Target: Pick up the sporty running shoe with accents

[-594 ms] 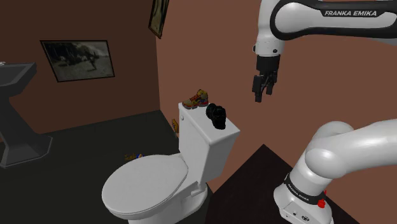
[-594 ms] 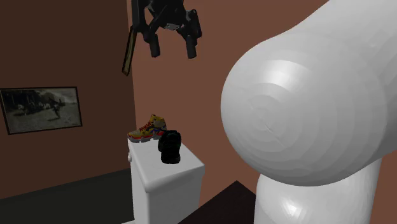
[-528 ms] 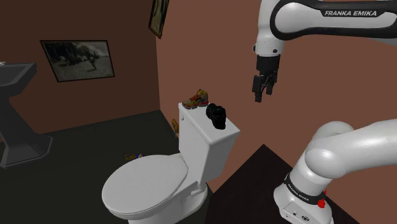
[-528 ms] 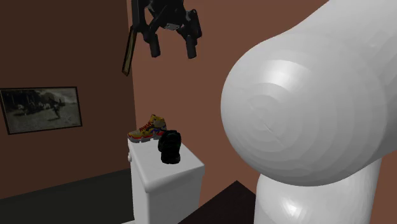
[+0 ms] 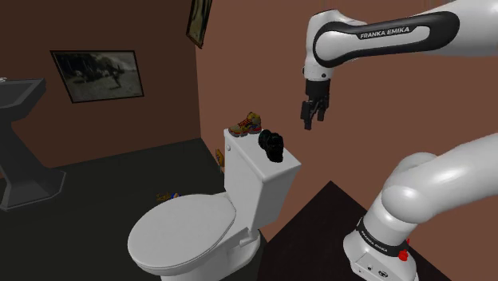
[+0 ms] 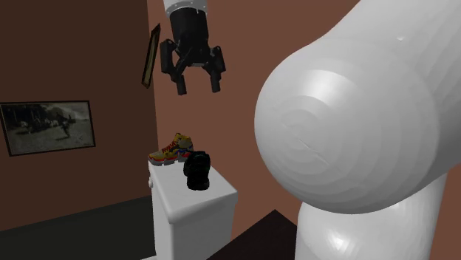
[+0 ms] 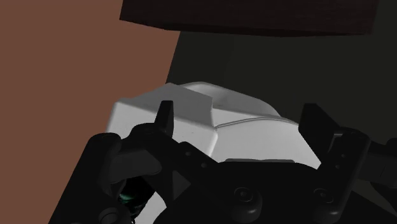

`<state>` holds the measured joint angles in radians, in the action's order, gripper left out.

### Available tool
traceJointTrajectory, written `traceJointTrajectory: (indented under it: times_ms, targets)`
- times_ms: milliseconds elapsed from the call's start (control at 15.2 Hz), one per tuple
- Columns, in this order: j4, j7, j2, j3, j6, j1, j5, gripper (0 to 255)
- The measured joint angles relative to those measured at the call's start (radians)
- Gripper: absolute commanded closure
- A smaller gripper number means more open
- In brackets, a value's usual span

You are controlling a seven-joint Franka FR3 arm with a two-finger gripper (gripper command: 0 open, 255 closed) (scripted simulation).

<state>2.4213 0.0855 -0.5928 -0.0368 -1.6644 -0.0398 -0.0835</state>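
The running shoe [image 5: 247, 124], yellow and red with dark accents, stands at the far end of the white toilet tank lid [image 5: 251, 156]; it is also in the second exterior view [image 6: 171, 150]. A black lumpy object [image 5: 272, 145] [image 6: 197, 170] sits on the lid in front of it. My gripper [image 5: 310, 120] hangs open and empty in the air, above the tank and off to the shoulder view's right of the shoe. Its two fingers stand apart [image 6: 198, 89]. In the wrist view the open gripper [image 7: 242, 121] frames the white tank [image 7: 191, 108] far below.
The toilet bowl with its closed lid [image 5: 183, 231] lies below the tank. The brown wall [image 5: 255, 64] runs close behind the tank and the gripper. A dark sink pedestal [image 5: 20, 168] stands at the far left. A small coloured item [image 5: 166, 197] lies on the floor.
The arm has swung toward the shoulder view's left and the gripper has come lower, nearer the tank. The fingers stay open. The shoe and the black object have not moved.
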Motion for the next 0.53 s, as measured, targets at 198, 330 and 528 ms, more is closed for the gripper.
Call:
traceJointTrajectory:
  times_ms: [198, 330, 528]
  targets:
    - [-0.021, 0.024, 0.100, -0.021, -0.088, -0.007, -0.016, 0]
    - [-0.053, 0.049, 0.175, -0.040, -0.139, -0.015, -0.028, 0]
    - [-0.106, 0.071, 0.283, -0.056, -0.203, -0.019, -0.032, 0]
